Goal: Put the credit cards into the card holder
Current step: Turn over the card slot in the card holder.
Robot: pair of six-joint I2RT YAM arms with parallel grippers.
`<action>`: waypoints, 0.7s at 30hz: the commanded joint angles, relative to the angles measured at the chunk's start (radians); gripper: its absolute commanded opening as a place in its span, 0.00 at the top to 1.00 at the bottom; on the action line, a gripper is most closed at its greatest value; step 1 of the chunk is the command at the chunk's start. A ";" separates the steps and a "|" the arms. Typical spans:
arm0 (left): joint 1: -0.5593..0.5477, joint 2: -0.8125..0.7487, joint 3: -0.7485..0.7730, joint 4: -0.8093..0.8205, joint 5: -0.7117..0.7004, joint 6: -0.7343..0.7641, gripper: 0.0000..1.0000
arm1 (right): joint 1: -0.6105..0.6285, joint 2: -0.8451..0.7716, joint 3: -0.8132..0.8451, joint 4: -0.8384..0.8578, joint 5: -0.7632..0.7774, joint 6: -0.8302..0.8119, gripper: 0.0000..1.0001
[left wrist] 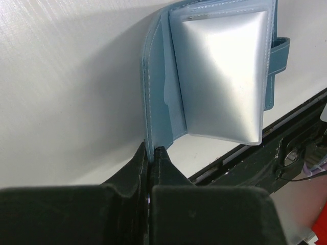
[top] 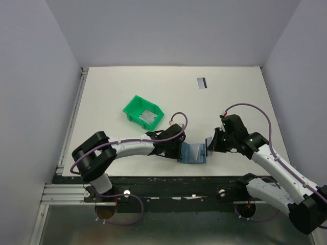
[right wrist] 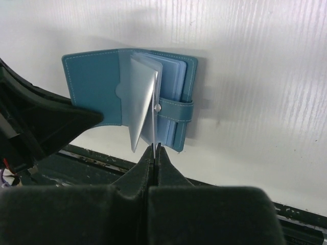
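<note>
The card holder [top: 194, 152] lies open near the table's front edge, between my two grippers. My left gripper [left wrist: 152, 149] is shut on the edge of its blue cover [left wrist: 156, 97]; a shiny clear sleeve [left wrist: 222, 76] fans out beside it. My right gripper [right wrist: 155, 147] is shut on a thin pale credit card, seen edge-on. One credit card [top: 149, 116] lies in the green bin. Another credit card [top: 202, 82], with a dark stripe, lies flat at the far side of the table.
The green plastic bin [top: 134, 108] stands left of centre, behind my left arm. The black front rail [top: 168, 179] runs just below the card holder. White walls [top: 30, 92] enclose the table on three sides.
</note>
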 commanded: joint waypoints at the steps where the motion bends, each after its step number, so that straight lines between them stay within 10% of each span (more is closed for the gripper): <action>1: -0.001 0.007 -0.025 -0.003 0.005 0.000 1.00 | -0.007 0.007 -0.037 0.050 -0.067 0.030 1.00; 21: 0.001 0.015 -0.026 0.007 0.013 -0.009 1.00 | -0.008 0.086 -0.070 0.069 -0.063 0.047 1.00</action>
